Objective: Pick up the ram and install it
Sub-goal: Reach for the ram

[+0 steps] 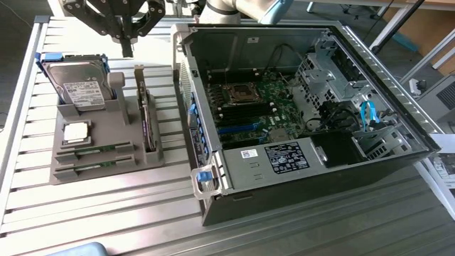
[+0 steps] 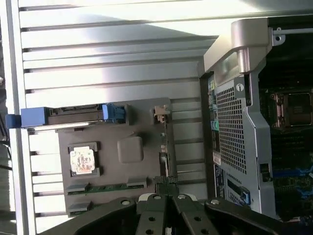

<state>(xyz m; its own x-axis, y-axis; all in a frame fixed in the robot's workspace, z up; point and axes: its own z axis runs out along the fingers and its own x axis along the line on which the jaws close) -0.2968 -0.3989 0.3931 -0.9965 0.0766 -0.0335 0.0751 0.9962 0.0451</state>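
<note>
I hang over the card side of the holder [image 1: 106, 130], to the right of the drive [image 1: 82, 88], with my gripper [image 1: 127, 49] closed on nothing, fingers pressed together; so I judge the task is at its opening, the approach to the pick, with nothing lifted yet. The ram [image 1: 94, 151] lies in a slot at the holder's near end, well apart from me, a thin green stick on its long edge; a second one [image 1: 91, 167] sits just beside it; the wrist view shows the first as a narrow green strip [image 2: 110, 186]. Picking it, I judge, calls for opened fingers, a line along the stick, and a pinch on its flat faces, clear of the slot walls. The holder is matt grey plastic, blocky; the chip [image 1: 76, 132] is square and bright; the card [image 1: 146, 120] stands upright, dark; the case [image 1: 235, 170] is perforated steel, its board [image 1: 263, 106] green with long black and blue slots [image 1: 245, 114]; the table [image 1: 106, 213] is ribbed aluminium.
</note>
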